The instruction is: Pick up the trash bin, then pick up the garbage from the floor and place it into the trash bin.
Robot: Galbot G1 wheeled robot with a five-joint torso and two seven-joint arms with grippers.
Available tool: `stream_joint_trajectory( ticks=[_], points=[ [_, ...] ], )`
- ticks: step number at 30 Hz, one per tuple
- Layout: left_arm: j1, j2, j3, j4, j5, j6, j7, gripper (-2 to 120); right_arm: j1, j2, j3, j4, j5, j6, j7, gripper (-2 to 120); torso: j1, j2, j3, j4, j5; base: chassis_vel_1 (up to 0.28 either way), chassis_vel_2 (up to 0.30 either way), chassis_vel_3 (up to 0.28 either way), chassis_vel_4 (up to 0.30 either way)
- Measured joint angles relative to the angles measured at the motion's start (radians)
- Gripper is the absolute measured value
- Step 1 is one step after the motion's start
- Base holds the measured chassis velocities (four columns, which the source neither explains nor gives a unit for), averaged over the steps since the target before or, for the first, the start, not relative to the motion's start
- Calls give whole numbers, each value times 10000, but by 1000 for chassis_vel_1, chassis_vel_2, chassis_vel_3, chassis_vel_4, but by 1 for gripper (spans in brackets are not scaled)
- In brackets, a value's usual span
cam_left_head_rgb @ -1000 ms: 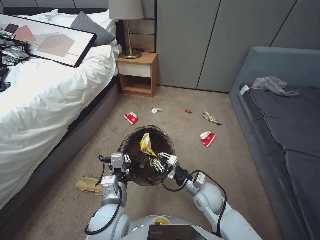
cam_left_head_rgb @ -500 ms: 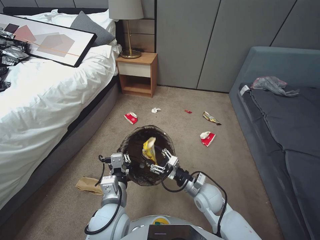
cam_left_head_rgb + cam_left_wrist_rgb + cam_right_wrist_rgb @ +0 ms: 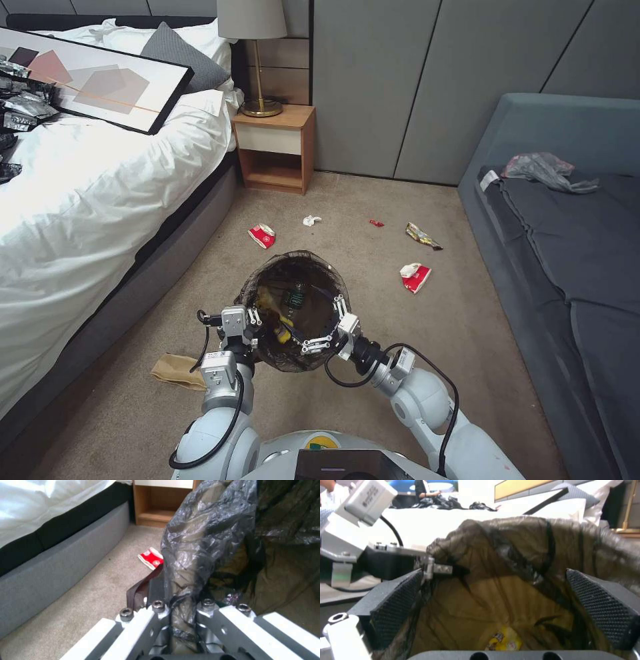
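The trash bin (image 3: 263,293), lined with a dark bag, hangs off the floor in front of me. My left gripper (image 3: 253,316) is shut on its bag-covered rim (image 3: 182,585). My right gripper (image 3: 322,325) hovers open over the bin's mouth, its pads (image 3: 396,602) spread wide and holding nothing. A yellow wrapper (image 3: 503,641) lies at the bottom of the bin beside a small green-labelled bottle (image 3: 294,297). Garbage on the carpet: two red-white wrappers (image 3: 263,235) (image 3: 415,277), white paper (image 3: 311,220), a small red scrap (image 3: 377,223), a multicoloured wrapper (image 3: 423,235) and a brown paper bag (image 3: 177,371).
A white bed (image 3: 80,200) with a framed picture on it runs along the left. A wooden nightstand (image 3: 275,150) with a lamp stands at the back. A grey sofa (image 3: 573,267) fills the right side. Open carpet lies between them.
My right gripper has opened and let go of the yellow wrapper, which has dropped from above the rim to the bottom of the bin. The left gripper and bin stayed put.
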Motion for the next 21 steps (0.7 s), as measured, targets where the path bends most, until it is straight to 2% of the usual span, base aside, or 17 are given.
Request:
stream_joint_trajectory(
  ticks=[4, 7, 8, 9, 13, 14, 17, 21],
  points=[
    [0, 0, 0, 0, 0, 0, 0, 3, -153, 111, 159, 434, -330, 77, 398, 100, 0, 0, 0, 0, 0, 0, 0, 0, 0],
    [0, -1, 0, 0, 0, 0, 0, 3, -519, 600, 611, 1459, -1172, 55, 1595, 100, 0, 0, 0, 1, -2, 0, 0, 0, 0],
    [0, -1, 0, 0, 0, 0, 0, 3, -519, 600, 611, 1459, -1172, 55, 1595, 100, 0, 0, 0, 1, -2, 0, 0, 0, 0],
    [0, -2, 1, 0, 0, 0, 1, 3, -776, 970, 950, 1950, -1612, 29, 2307, 100, 0, 0, -1, 3, -2, 0, 0, 0, 0],
    [0, 0, 0, 0, 0, 0, 0, 3, -1610, 1755, 1575, 2354, -2213, 192, 3561, 100, 0, 0, -1, -1, 0, 0, 0, 0, 0],
    [0, 0, 0, 0, 0, 0, 0, 3, -1610, 1755, 1575, 2354, -2213, 192, 3561, 100, 0, 0, -1, -1, 0, 0, 0, 0, 0],
    [0, 0, 1, 0, 0, 0, 0, 3, -2759, 2513, 2060, 2366, -2477, 938, 3949, 100, 0, 0, -1, -3, -1, 0, 0, 0, 0],
    [0, 0, 0, 0, 0, 0, 0, 3, -3329, 3001, 2352, 2355, -2709, 1628, 4053, 100, 0, 0, -1, -4, -2, 0, 0, 0, 0]
  ],
)
